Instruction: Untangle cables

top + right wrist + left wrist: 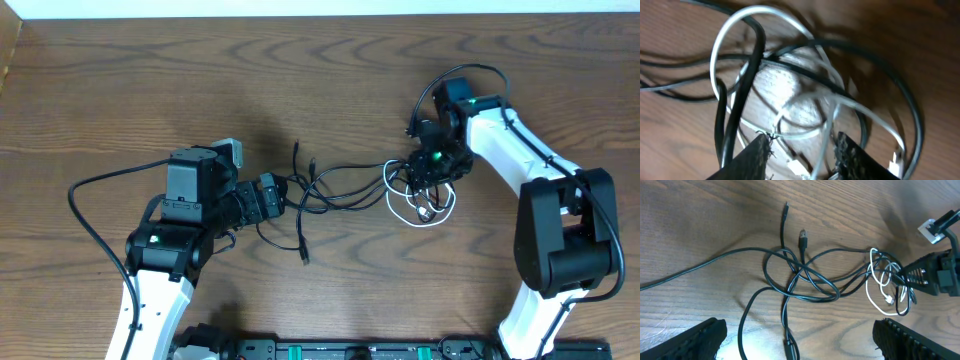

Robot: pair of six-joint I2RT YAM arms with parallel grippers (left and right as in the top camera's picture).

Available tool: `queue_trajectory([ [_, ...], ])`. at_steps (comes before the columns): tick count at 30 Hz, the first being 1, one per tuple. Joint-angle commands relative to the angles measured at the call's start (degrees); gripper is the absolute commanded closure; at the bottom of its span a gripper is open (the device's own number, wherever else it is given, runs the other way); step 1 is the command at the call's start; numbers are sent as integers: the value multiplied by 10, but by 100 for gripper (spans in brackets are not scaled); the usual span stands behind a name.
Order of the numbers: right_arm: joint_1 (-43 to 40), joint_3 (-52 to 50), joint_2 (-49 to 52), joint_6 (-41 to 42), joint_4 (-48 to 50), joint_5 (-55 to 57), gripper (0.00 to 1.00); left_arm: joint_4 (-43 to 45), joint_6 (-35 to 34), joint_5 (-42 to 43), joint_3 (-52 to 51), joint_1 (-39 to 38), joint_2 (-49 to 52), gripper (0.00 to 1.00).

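White cable [715,50], one, tangles with black cables [805,280] toward three o'clock; my left tool [797,330] stands wide, my right tool [801,142] straddles them, grip unclear.

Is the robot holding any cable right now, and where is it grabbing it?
Left pincer: open, holding nothing. Right pincer: loops of the white cable sit between its jaws, but whether it grips them cannot be told.

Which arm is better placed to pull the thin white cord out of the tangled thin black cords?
Probably the right. The right gripper sits over the thin white cord's loops, fingers straddling strands; the left gripper hangs open beside the thin black cords, apart from the white one.
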Motion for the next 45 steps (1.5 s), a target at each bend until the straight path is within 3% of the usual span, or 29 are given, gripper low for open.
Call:
queue_trajectory([
  [1, 12, -19, 4, 1, 10, -10, 67, -1, 3, 5, 12, 2, 0, 2],
  [9, 13, -28, 4, 1, 12, -10, 99, -1, 3, 5, 12, 2, 0, 2],
  [17, 8, 42, 3, 3, -74, 10, 99, -1, 3, 5, 12, 2, 0, 2],
  [25, 8, 265, 3, 59, -228, 224, 99, -1, 3, 5, 12, 2, 0, 2],
  [30, 9, 389, 3, 68, -255, 232, 99, -1, 3, 5, 12, 2, 0, 2],
  [36, 11, 485, 3, 69, -251, 175, 99, -1, 3, 5, 12, 2, 0, 2],
  [45, 19, 587, 3, 38, -195, -42, 99, -1, 3, 5, 12, 2, 0, 2],
])
